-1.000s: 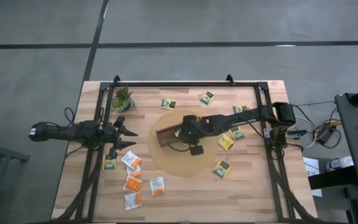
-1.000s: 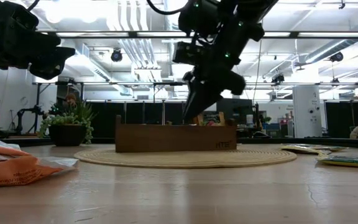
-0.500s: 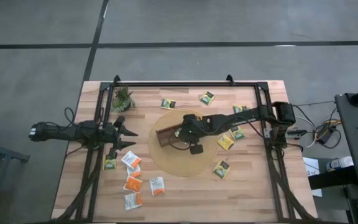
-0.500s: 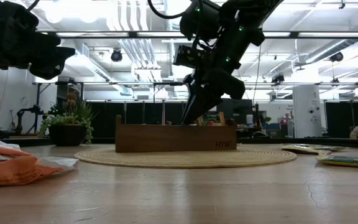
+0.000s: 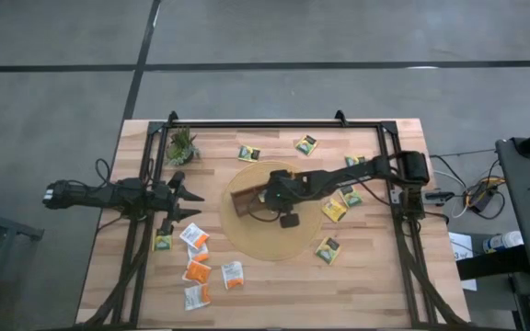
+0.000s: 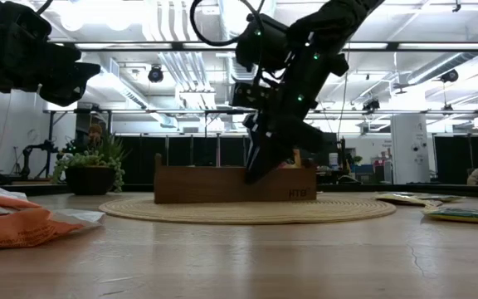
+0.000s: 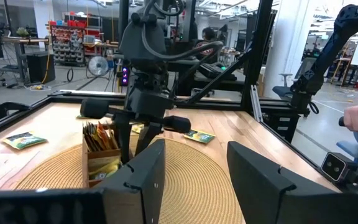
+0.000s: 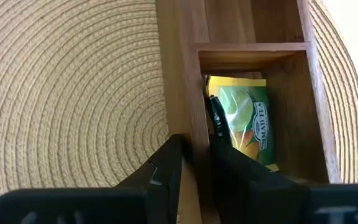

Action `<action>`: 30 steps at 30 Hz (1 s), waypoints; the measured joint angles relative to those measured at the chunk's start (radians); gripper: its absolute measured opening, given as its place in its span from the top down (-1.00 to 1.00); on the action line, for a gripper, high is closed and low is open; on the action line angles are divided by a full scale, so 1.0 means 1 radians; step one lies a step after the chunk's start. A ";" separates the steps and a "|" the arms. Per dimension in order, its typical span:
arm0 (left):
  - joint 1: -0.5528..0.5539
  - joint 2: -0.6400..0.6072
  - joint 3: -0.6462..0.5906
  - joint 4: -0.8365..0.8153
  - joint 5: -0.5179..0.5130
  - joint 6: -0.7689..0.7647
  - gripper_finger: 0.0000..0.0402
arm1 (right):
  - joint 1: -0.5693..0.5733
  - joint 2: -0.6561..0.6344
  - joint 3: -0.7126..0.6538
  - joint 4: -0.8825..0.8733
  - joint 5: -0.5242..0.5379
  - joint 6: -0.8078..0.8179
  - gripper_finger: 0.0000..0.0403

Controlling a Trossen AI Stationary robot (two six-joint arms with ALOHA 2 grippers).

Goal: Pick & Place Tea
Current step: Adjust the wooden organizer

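Observation:
The brown wooden tray [image 5: 245, 202] sits on a round woven mat [image 5: 283, 241]. My right gripper [image 8: 196, 152] is nearly closed and low at the tray [image 6: 214, 184]. One finger [image 8: 166, 171] is outside the tray's long wall [image 8: 178, 74], the other [image 8: 235, 171] is inside a compartment. A yellow-green sachet [image 8: 247, 121] leans in that compartment just beyond the inner finger. More sachets [image 7: 101, 134] stand in the tray. Loose yellow sachets [image 5: 334, 210] and orange and white ones [image 5: 197, 270] lie flat on the table. My left gripper [image 5: 191, 199] waits open, left of the mat. My right gripper comes from above, pointing down, and stands astride the tray's long wall [image 8: 191, 134]. Its own fingers hide the place, so I cannot tell whether they touch the wall or the yellow-green sachet.
A small potted plant [image 5: 182, 145] stands at the far left of the table. Yellow sachets lie along the far edge [image 5: 305, 143] and right of the mat [image 5: 328, 249]. Orange and white sachets cluster near the left front [image 5: 234, 275]. Black frame rails [image 5: 145, 248] run along both sides.
My right gripper has come down from above the tray until its fingertips are below the tray's rim, shifting slightly toward the table's left. The tray and the loose sachets have stayed put.

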 joint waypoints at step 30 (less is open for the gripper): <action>0.000 0.000 0.000 0.000 0.000 0.000 0.17 | 0.010 -0.009 0.091 -0.169 -0.219 0.272 0.64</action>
